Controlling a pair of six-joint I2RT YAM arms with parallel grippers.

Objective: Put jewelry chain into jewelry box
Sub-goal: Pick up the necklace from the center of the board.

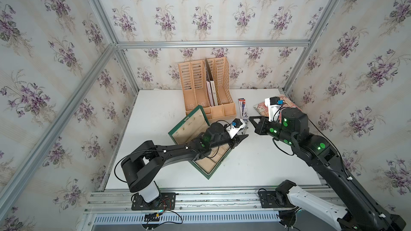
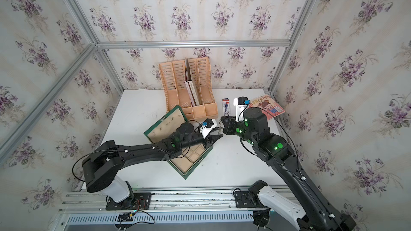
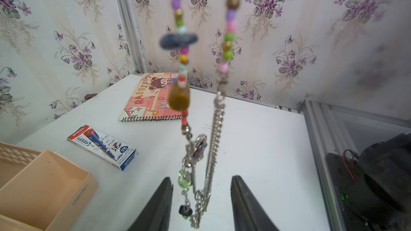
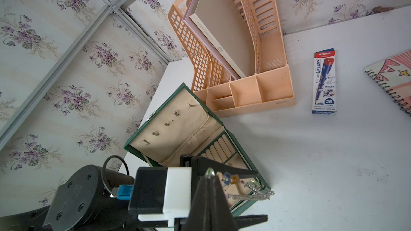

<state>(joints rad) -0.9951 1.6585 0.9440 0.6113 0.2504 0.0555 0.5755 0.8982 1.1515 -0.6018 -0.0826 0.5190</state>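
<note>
The right arm's fingers [image 4: 209,173] are pressed fully together on the beaded end of the jewelry chain [image 3: 219,112], which hangs in the air from that grip as a doubled strand: coloured beads above, silvery links and small charms below. In the left wrist view the left arm's fingers [image 3: 202,178] stand partly open on either side of the chain's lower loop, with a gap showing on both sides, so they hold nothing. Below the loop in that view is bare white tabletop [image 3: 255,141]. In both top views the chain hangs between the two arms' tips, just beside the right corner of the jewelry box [image 1: 208,176] and not inside it. The dark green box lies open on the tabletop, its beige-lined lid raised toward the back and its divided compartments and ring-roll row exposed; the left arm reaches across it. Just behind the raised lid stands an orange-tan slotted file holder [image 1: 222,107] with a folder in one of its slots. To the right of it a blue-and-red pencil box [image 1: 242,107] lies flat, and a pink spiral notebook [image 2: 270,107] lies in the far right corner, partly hidden by the right arm.
</note>
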